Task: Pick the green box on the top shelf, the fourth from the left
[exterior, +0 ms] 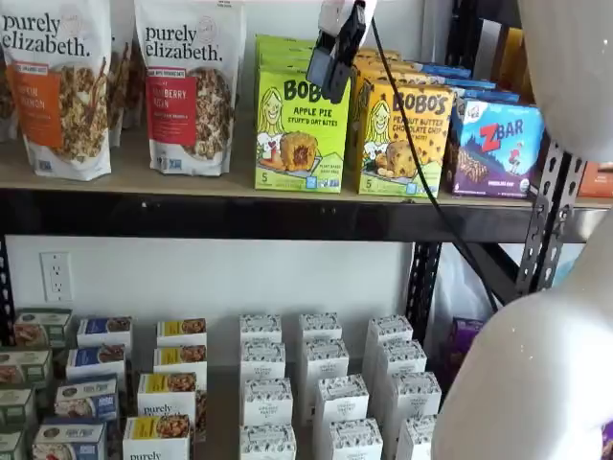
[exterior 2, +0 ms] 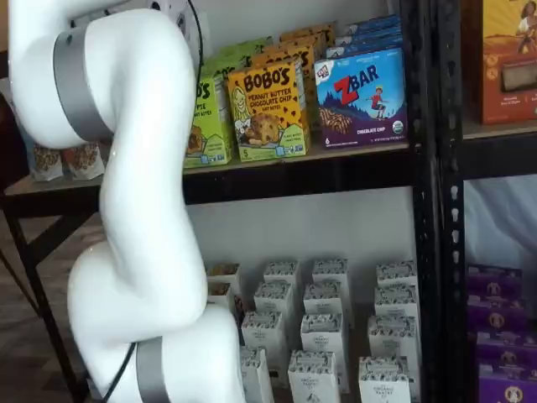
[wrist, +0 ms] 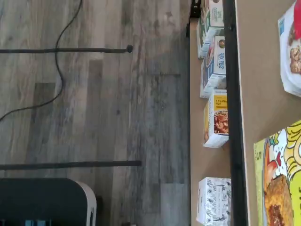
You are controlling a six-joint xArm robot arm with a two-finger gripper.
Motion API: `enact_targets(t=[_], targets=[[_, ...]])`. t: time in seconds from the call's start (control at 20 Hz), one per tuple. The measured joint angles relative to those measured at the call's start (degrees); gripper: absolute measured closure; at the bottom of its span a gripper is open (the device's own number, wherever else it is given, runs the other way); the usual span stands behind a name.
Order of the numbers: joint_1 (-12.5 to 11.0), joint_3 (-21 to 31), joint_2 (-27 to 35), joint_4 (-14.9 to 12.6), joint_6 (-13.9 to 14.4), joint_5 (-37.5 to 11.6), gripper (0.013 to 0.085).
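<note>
On the top shelf [exterior: 239,182], the green box [exterior: 301,129] stands upright at the front edge, its lime face lettered "BOBO'S APPLE PIE" turned outward. Just beside it, a narrow gap away on one side, is the orange-yellow Bobo's peanut butter box [exterior: 402,139], and past that one the blue ZBar box [exterior: 496,146]. On the green box's other side stand two purely elizabeth granola bags [exterior: 187,86], a little apart from it. More green cartons line up behind the green box toward the back of the shelf.

The tool [exterior: 335,67] hangs from above, directly in front of the green box's upper right corner, a black cable trailing down from it across the peanut butter box. Its black fingers show side-on, so the pictures alone leave the gap unclear; they stand as wide apart as they go, with nothing between them.

The white arm [exterior 2: 126,193] hides the left part of the green box in a shelf view. In the wrist view, a corner of the green box [wrist: 280,183] shows beyond the shelf's black rail [wrist: 233,117], with small cartons [wrist: 216,117] on the lower shelf beneath it.
</note>
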Motion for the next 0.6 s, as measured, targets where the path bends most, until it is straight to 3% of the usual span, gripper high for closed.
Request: enact_targets(t=[0.4, 0.6], targets=[[-0.9, -0.3, -1.0, 2.1, -0.1, 0.3, 0.0130], [-0.8, 1.3, -2.5, 2.5, 0.0, -3.3, 0.0130]])
